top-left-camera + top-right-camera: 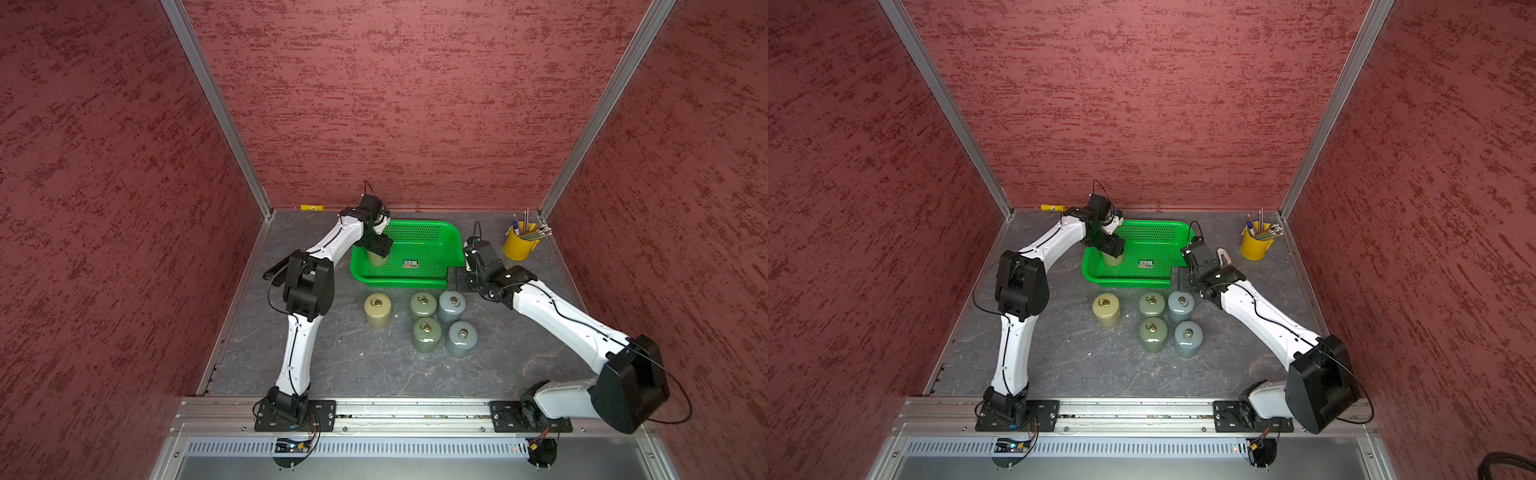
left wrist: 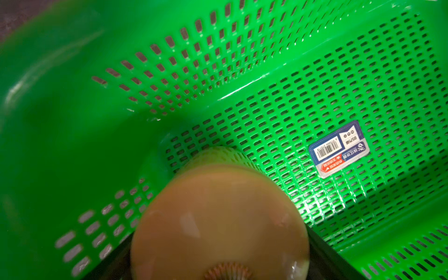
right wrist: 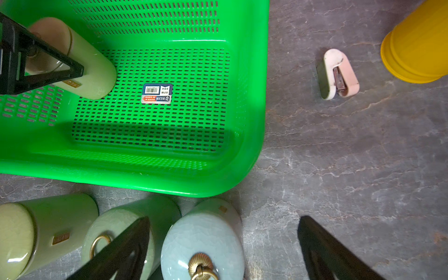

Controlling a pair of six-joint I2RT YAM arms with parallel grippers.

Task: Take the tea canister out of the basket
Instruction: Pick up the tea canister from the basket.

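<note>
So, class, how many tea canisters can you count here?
6 canisters. One stands in the basket at the left gripper; five stand on the table before it: one olive, two green, two blue. None seems hidden.

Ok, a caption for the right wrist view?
Left tool clasping the tea canister inside the green basket; three more canisters, a stapler and a yellow bucket sit outside.

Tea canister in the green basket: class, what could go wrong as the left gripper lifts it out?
1. The left gripper straddles the glossy tea canister near its lid; it might slip, or only the lid might lift.
2. It stands by a corner wall of the basket; a low lift could catch the rim and drag the basket.
3. Five canisters crowd the table beside the basket; setting down there could knock one.
</note>
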